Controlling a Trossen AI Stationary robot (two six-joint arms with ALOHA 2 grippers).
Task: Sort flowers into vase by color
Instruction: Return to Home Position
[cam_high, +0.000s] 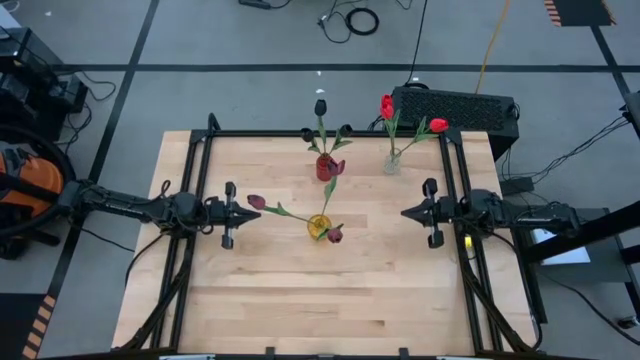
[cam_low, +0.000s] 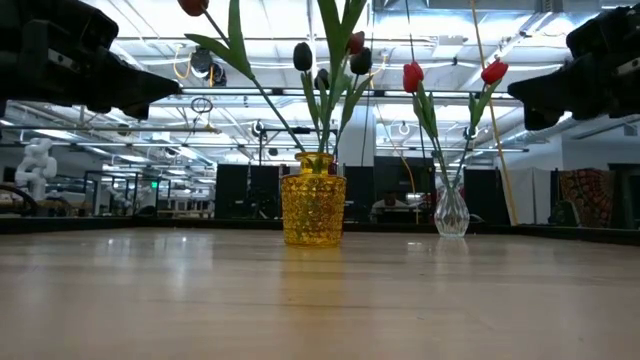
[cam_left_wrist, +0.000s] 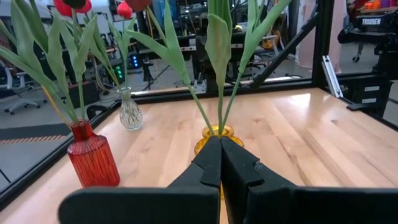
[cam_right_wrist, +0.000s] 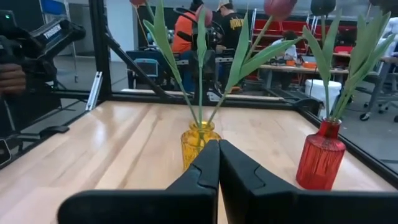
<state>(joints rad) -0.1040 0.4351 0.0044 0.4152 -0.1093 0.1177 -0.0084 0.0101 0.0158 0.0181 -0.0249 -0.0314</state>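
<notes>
Three vases stand upright on the wooden table. The yellow vase (cam_high: 319, 227) (cam_low: 313, 210) in the middle holds maroon tulips (cam_high: 256, 202) by their stems. Behind it the red vase (cam_high: 325, 167) (cam_left_wrist: 93, 160) (cam_right_wrist: 321, 157) holds near-black tulips (cam_high: 320, 106). The clear vase (cam_high: 392, 160) (cam_low: 451, 212) at the far right holds red tulips (cam_high: 438, 125). My left gripper (cam_high: 250, 213) (cam_left_wrist: 219, 140) is shut and level, left of the yellow vase. My right gripper (cam_high: 404, 212) (cam_right_wrist: 218, 143) is shut and level to its right. Both are clear of the flowers.
A black metal frame (cam_high: 200, 160) runs along the table's left, right and far sides. A black box (cam_high: 455, 108) sits just beyond the far right corner. People (cam_right_wrist: 199, 31) work in the room beyond. Bare wood (cam_high: 320, 300) lies toward the near edge.
</notes>
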